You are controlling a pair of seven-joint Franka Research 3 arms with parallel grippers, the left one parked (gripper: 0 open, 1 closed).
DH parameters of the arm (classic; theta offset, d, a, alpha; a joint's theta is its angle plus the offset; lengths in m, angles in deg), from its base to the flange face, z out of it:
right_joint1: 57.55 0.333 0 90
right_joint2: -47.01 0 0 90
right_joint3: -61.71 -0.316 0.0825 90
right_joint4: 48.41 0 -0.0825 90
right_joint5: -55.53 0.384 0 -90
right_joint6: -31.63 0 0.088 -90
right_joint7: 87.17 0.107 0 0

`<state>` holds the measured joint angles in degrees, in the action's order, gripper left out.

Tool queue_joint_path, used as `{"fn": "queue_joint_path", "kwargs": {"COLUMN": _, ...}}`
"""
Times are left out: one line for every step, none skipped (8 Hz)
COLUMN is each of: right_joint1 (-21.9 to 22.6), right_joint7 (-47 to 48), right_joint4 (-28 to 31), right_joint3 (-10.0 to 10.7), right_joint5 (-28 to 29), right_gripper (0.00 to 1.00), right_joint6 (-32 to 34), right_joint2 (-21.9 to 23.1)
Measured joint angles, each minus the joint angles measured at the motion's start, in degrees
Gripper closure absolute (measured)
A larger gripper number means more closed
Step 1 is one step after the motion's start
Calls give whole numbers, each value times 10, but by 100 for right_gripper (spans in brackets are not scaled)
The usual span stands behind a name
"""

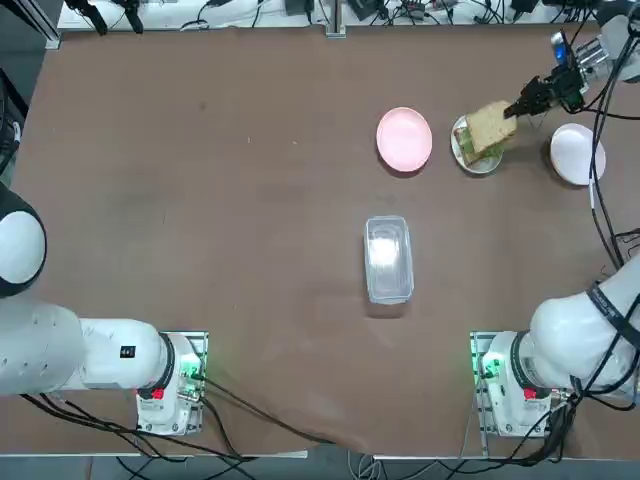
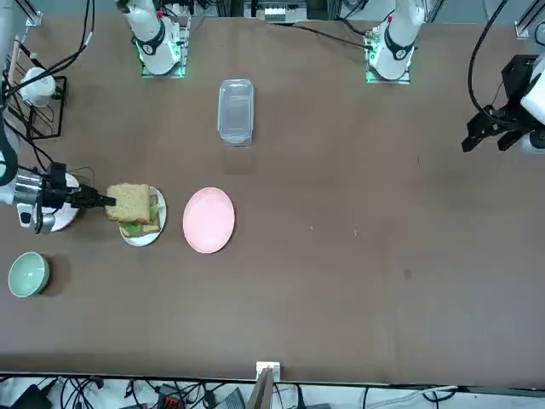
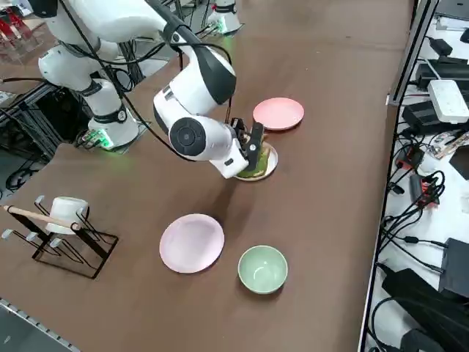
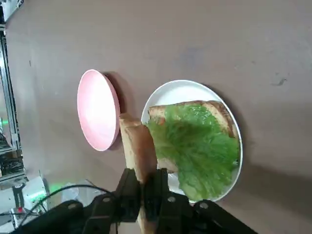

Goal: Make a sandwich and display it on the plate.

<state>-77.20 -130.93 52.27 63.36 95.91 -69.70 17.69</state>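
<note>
I counted two white plates [image 4: 161,95] on the table, one pink plate [image 1: 404,138] just beside the first white one and the second white plate [image 3: 192,242] nearer my right edge of the table, one green bowl [image 3: 262,268], one clear lidded container [image 1: 388,258] mid-table, and one wire rack [image 3: 66,238] with a white cup on it.

Bread slices, I made it two. The lower slice [image 4: 217,109] lay flat on the white plate, toasted tan at the crust, with one broad leaf of green lettuce [image 4: 200,151] spread over most of it and a thin line of red showing at its edge. The top slice [image 4: 139,148] was not down on the stack: it stood on edge over the plate's rim, on the side towards the pink plate.

My right gripper [image 4: 143,192] was clenched on that top slice, fingers pinching its edge from both faces, hovering at the white plate. From overhead the held slice [image 1: 488,127] covered most of the plate and the lettuce beneath.
</note>
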Motion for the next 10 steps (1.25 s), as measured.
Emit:
{"fn": "queue_joint_path", "kwargs": {"right_joint1": -2, "right_joint7": -8, "right_joint4": -16, "right_joint3": 0, "right_joint5": 0, "right_gripper": 92, "right_joint6": 15, "right_joint2": -14}}
{"fn": "queue_joint_path", "kwargs": {"right_joint1": -6, "right_joint7": -15, "right_joint4": -30, "right_joint3": 0, "right_joint5": 0, "right_gripper": 92, "right_joint6": 30, "right_joint2": -27}}
{"fn": "queue_joint_path", "kwargs": {"right_joint1": -10, "right_joint7": -19, "right_joint4": -38, "right_joint3": 0, "right_joint5": 0, "right_gripper": 92, "right_joint6": 39, "right_joint2": -35}}
{"fn": "queue_joint_path", "kwargs": {"right_joint1": -12, "right_joint7": -20, "right_joint4": -41, "right_joint3": 0, "right_joint5": 0, "right_gripper": 92, "right_joint6": 43, "right_joint2": -38}}
{"fn": "queue_joint_path", "kwargs": {"right_joint1": -13, "right_joint7": -20, "right_joint4": -43, "right_joint3": 0, "right_joint5": 0, "right_gripper": 92, "right_joint6": 44, "right_joint2": -40}}
{"fn": "queue_joint_path", "kwargs": {"right_joint1": -13, "right_joint7": -20, "right_joint4": -47, "right_joint3": 0, "right_joint5": 0, "right_gripper": 92, "right_joint6": 44, "right_joint2": -41}}
{"fn": "queue_joint_path", "kwargs": {"right_joint1": -13, "right_joint7": -20, "right_joint4": -47, "right_joint3": 0, "right_joint5": 0, "right_gripper": 92, "right_joint6": 44, "right_joint2": -42}}
{"fn": "queue_joint_path", "kwargs": {"right_joint1": -13, "right_joint7": -20, "right_joint4": -47, "right_joint3": -1, "right_joint5": 0, "right_gripper": 92, "right_joint6": 44, "right_joint2": -44}}
{"fn": "queue_joint_path", "kwargs": {"right_joint1": -13, "right_joint7": -21, "right_joint4": -47, "right_joint3": -1, "right_joint5": 0, "right_gripper": 92, "right_joint6": 44, "right_joint2": -48}}
{"fn": "queue_joint_path", "kwargs": {"right_joint1": -13, "right_joint7": -23, "right_joint4": -47, "right_joint3": -1, "right_joint5": 0, "right_gripper": 92, "right_joint6": 44, "right_joint2": -52}}
